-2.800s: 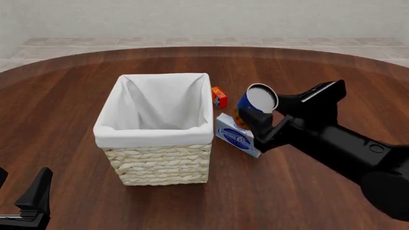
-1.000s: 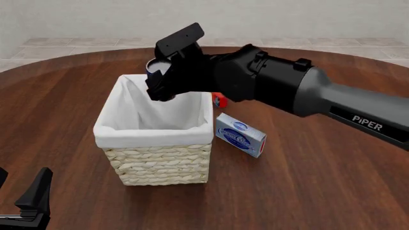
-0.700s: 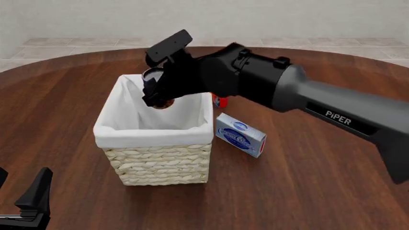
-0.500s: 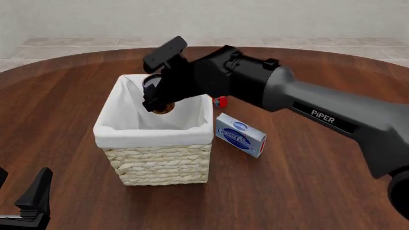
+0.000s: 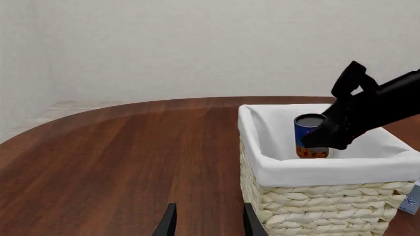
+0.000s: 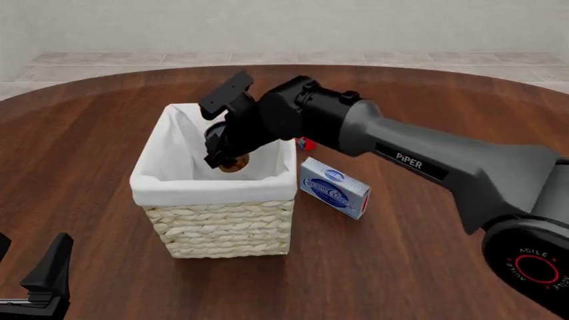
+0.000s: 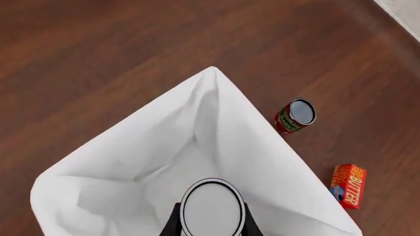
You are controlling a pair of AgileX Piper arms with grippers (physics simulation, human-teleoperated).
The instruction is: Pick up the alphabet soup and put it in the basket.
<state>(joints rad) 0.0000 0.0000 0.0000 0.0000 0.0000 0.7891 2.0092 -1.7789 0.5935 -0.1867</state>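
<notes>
Lowered alphabet soup (image 5: 310,136) sits between right tool (image 7: 210,227) fingers.

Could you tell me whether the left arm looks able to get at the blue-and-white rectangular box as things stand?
Probably not easily. The left claw sits at the near left of the table, and the large cream wicker basket stands between it and the blue-and-white rectangular box, with the right arm stretched over that side as well.

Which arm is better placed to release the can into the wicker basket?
The right. The right gripper holds the small blue-labelled soup can inside the large cream wicker basket, below its rim. The left gripper sits low beside the basket, open and holding nothing.
</notes>
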